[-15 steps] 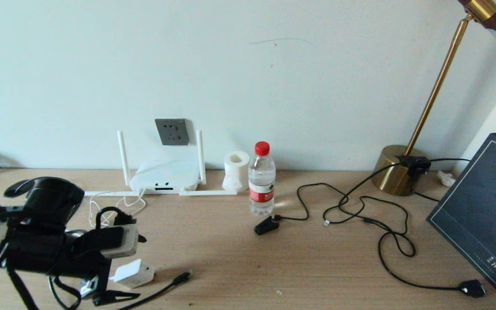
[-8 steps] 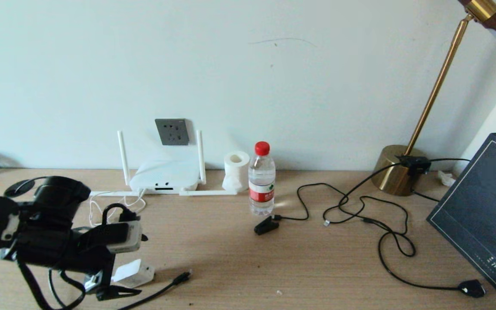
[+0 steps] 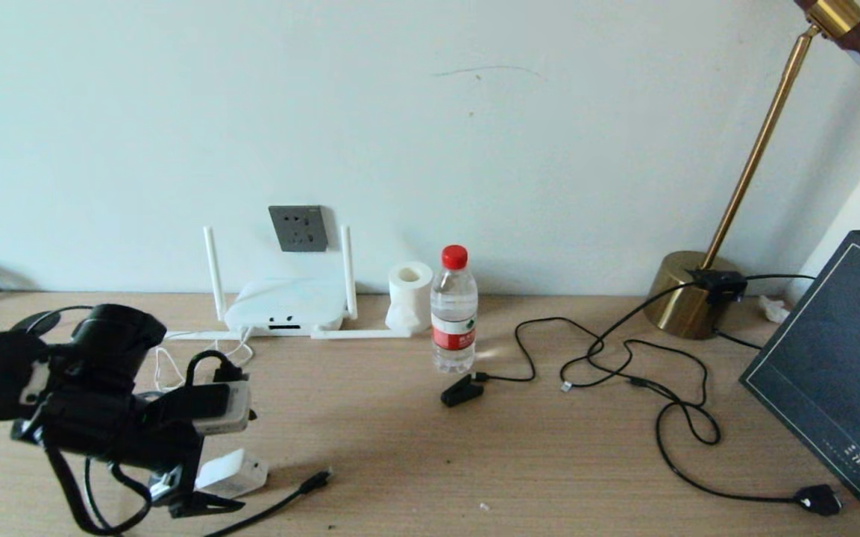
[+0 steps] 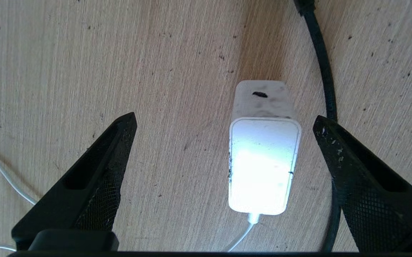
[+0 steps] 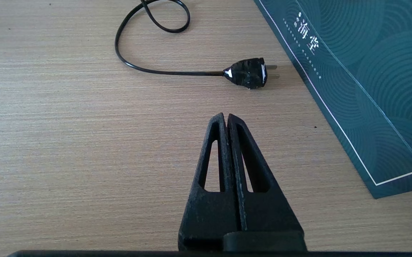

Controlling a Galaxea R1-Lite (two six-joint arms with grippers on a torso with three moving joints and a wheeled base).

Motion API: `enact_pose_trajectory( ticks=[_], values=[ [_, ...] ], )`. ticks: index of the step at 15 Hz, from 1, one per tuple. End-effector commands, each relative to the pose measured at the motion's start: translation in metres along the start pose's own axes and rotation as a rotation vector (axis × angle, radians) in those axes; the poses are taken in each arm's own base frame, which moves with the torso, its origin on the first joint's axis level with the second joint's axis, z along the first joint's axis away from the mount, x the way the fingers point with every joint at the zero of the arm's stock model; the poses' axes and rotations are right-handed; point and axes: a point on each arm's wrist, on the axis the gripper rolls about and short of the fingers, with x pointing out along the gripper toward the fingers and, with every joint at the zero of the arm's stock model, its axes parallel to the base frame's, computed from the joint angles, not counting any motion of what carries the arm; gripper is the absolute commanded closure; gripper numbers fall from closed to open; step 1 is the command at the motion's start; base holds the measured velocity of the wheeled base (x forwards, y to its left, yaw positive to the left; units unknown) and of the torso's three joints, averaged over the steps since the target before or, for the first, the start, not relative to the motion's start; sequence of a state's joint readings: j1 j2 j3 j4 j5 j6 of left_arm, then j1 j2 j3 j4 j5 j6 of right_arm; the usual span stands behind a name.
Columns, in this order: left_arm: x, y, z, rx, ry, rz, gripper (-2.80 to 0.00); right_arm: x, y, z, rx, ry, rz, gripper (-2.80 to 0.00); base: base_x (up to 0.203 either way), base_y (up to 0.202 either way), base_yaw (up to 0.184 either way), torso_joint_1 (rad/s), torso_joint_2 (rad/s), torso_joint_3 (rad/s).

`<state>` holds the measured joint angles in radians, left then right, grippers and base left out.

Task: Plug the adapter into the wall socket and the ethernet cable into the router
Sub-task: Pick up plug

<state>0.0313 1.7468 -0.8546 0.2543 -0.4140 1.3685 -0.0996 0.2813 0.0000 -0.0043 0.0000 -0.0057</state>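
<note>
**Inspector A:** End effector status, left side first. The left end effector (image 4: 223, 123) hangs low over the near left part of the bench (image 3: 564, 462), fingers (image 4: 98, 171) spread wide and holding nothing. The adapter (image 4: 264, 162) lies flat on the wood between them, nearer one finger than the other, touching neither.

**Inspector B:** Cord condition?

**Inspector A:** The adapter's thin white cord (image 4: 243, 237) leaves its end nearest the wrist camera. In the head view the adapter (image 3: 232, 471) shows just below the left end effector (image 3: 195, 501).

**Inspector B:** The other cable?

**Inspector A:** The ethernet cable (image 4: 322, 67) runs just beside the adapter, passing under the finger on that side. In the head view its connector (image 3: 316, 479) rests on the bench to the right of the adapter, unplugged.

**Inspector B:** Right side?

**Inspector A:** The right end effector (image 5: 226, 117) is pressed closed with nothing between its fingers, above bare wood. Ahead of it lie a black two-pin plug (image 5: 248, 72) on a thin black cord and, beside that, a dark teal box (image 5: 366, 78).

**Inspector B:** Fixtures at the wall?

**Inspector A:** The router (image 3: 286, 304) sits at the back of the bench against the wall, two antennas upright and two lying flat. The wall socket (image 3: 298, 228) is mounted directly above it, nothing inserted. A tissue roll (image 3: 409, 294) and a water bottle (image 3: 453, 309) stand to the router's right; a brass lamp base (image 3: 687, 294) is well apart at far right.
</note>
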Motion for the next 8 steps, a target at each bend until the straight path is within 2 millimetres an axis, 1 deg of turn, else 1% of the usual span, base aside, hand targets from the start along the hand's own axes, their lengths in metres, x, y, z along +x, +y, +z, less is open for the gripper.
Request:
enact_pose_trajectory(
  ticks=[1,8],
  values=[
    [0.0011,0.0012,-0.0001,0.006,-0.001,-0.004,-2.80,0.0001,0.0000,0.0001,0.000,0.001,0.000,0.00,0.000,0.000,0.000,0.000,0.00,0.000],
    [-0.0003,-0.0006,-0.0004,0.015,0.012,-0.021,-2.80,0.0001,0.0000,0.0001,0.000,0.001,0.000,0.00,0.000,0.000,0.000,0.000,0.00,0.000]
  ],
)
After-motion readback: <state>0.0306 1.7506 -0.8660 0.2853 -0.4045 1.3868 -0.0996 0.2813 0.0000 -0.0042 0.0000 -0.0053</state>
